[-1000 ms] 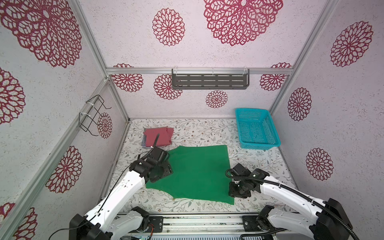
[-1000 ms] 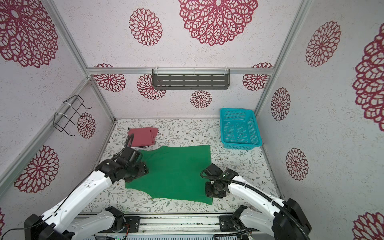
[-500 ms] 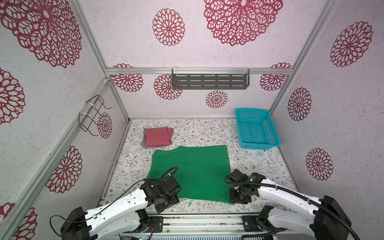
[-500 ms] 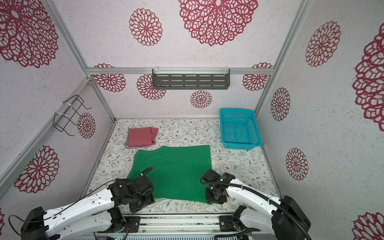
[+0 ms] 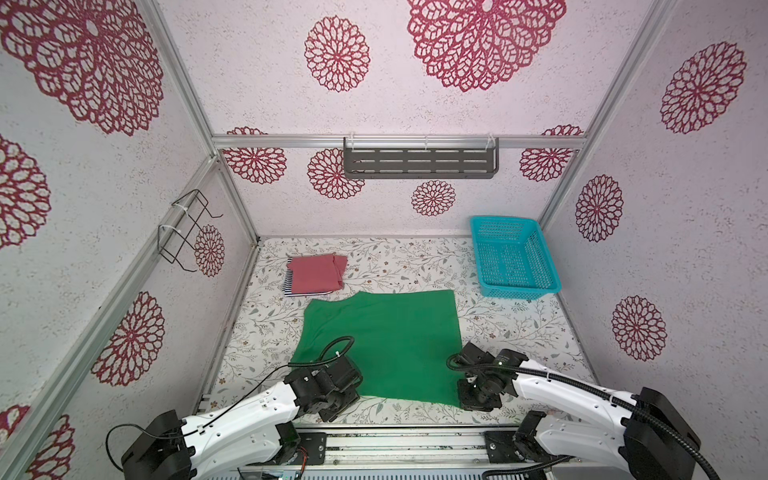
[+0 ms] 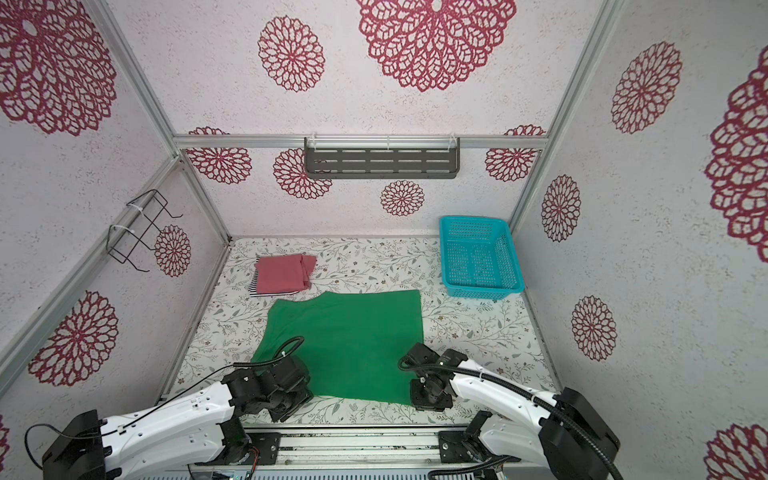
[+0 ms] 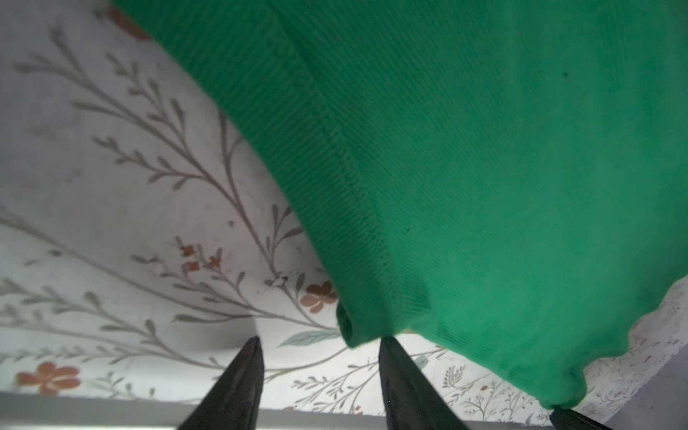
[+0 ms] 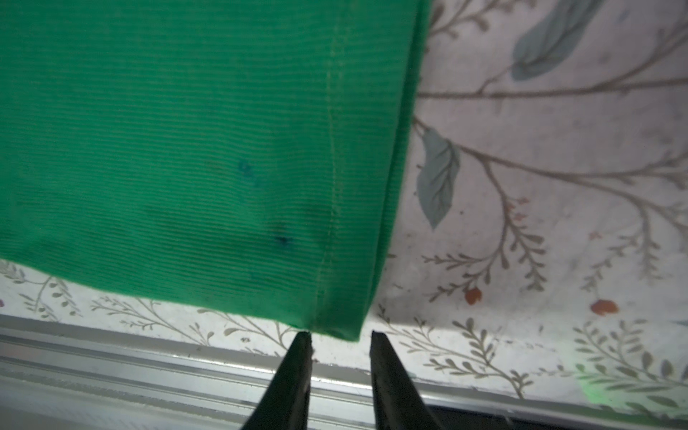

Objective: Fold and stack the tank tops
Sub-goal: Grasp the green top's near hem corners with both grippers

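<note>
The green tank top (image 5: 382, 340) (image 6: 345, 336) lies spread flat on the front half of the table. At the back left, the red-pink tank top (image 5: 316, 272) sits folded on the striped tank top (image 5: 287, 286), of which only an edge shows. My left gripper (image 7: 318, 340) is at the green top's near left corner and stands open. The bottom corner of an armhole touches one fingertip. My right gripper (image 8: 340, 335) is at the near right corner, open with a narrow gap. The cloth's corner (image 8: 335, 320) lies just ahead of its tips.
A teal mesh basket (image 5: 513, 257) stands at the back right. A grey shelf (image 5: 419, 162) hangs on the back wall and a wire rack (image 5: 187, 232) on the left wall. A metal rail (image 5: 395, 440) runs along the table's front edge, close behind both grippers.
My left arm has swung from the green top's far left edge to its near left corner. The right gripper has shifted slightly toward the front edge. Both grippers have narrowed.
</note>
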`<state>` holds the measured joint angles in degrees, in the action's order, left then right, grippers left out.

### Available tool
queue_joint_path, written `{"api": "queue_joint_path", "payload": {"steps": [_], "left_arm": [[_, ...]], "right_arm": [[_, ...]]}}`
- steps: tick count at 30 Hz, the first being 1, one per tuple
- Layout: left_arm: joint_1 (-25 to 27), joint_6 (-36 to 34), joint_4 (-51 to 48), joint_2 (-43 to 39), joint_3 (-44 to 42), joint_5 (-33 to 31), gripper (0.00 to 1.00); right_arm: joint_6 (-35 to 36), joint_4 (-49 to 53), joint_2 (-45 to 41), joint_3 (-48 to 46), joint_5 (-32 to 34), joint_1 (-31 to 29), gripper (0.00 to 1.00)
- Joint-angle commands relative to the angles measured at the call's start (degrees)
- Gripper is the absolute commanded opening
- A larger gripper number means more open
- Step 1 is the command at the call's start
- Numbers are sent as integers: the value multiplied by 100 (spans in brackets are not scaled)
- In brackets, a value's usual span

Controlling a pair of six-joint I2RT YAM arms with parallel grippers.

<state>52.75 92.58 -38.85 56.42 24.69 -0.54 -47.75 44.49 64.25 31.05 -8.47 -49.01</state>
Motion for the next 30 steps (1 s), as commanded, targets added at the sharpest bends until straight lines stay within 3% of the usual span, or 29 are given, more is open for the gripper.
{"api": "queue_joint_path", "payload": {"steps": [1,7,13,22,24,30], "left_arm": [[-97,57,286,160,26,-163,54],[-147,-6,448,343,31,-224,52],[-203,-80,650,471,57,-343,42],[-213,-304,619,705,242,-421,1],[-208,-382,388,637,359,-463,0],[-204,-485,-316,157,674,-545,0]], "right_arm": [[-142,-13,27,-72,-35,-44,30],[-114,-189,162,-81,-33,-49,28],[-119,-233,204,-90,10,-57,23],[-134,-165,181,-66,104,-105,4],[-109,-29,135,6,157,-111,0],[96,631,-46,422,362,-108,0]]}}
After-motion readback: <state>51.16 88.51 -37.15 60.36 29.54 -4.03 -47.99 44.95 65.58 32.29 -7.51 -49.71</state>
